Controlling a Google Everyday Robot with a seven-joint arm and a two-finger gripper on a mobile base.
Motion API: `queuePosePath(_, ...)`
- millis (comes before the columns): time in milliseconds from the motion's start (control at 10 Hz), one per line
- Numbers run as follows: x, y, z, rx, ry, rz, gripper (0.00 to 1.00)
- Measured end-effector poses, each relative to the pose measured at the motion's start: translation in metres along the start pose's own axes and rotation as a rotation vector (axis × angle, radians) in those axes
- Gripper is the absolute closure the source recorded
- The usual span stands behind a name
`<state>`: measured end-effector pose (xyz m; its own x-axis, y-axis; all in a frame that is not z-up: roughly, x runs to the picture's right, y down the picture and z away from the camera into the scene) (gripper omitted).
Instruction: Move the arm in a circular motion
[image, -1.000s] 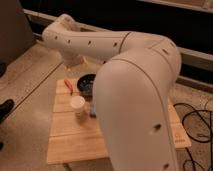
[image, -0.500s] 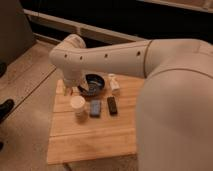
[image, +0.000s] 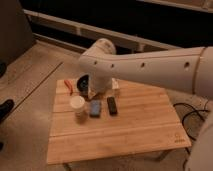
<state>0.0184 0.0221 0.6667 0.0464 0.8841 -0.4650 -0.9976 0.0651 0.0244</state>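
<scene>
The arm (image: 150, 65) is a huge off-white tube that reaches in from the right edge to a rounded joint (image: 103, 50) above the back of the wooden table (image: 130, 132). From that joint a short segment drops toward the table. The gripper (image: 96, 91) is at its lower end, just behind a blue block (image: 95, 108) and next to a dark bowl (image: 83, 81).
On the table stand a white-lidded cup (image: 77, 104), a black bar (image: 112, 105), a small white bottle (image: 116, 86) and a red-handled tool (image: 68, 86). Cables (image: 192, 112) lie on the floor at the right. A dark shoe (image: 5, 108) is at the left edge.
The arm's joint has swung to the right over the table's back, and the bulky near segment has drawn off to the right, uncovering the table's right half. The table objects have not moved.
</scene>
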Motion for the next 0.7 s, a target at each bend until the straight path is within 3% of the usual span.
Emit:
queuePosePath(200,-0.013,-0.061,-0.003,0.061,0.026,0.145,0.35)
queuePosePath(300,-0.027,-0.076,-0.001,0.078,0.039,0.19,0.35)
queuePosePath(400,-0.059,-0.093,0.002,0.119,0.054,0.238,0.35)
queuePosePath(500,-0.087,-0.095,0.007,0.138,0.053,0.254,0.35)
queuePosePath(700,-0.128,-0.078,0.013,0.134,0.046,0.244,0.35)
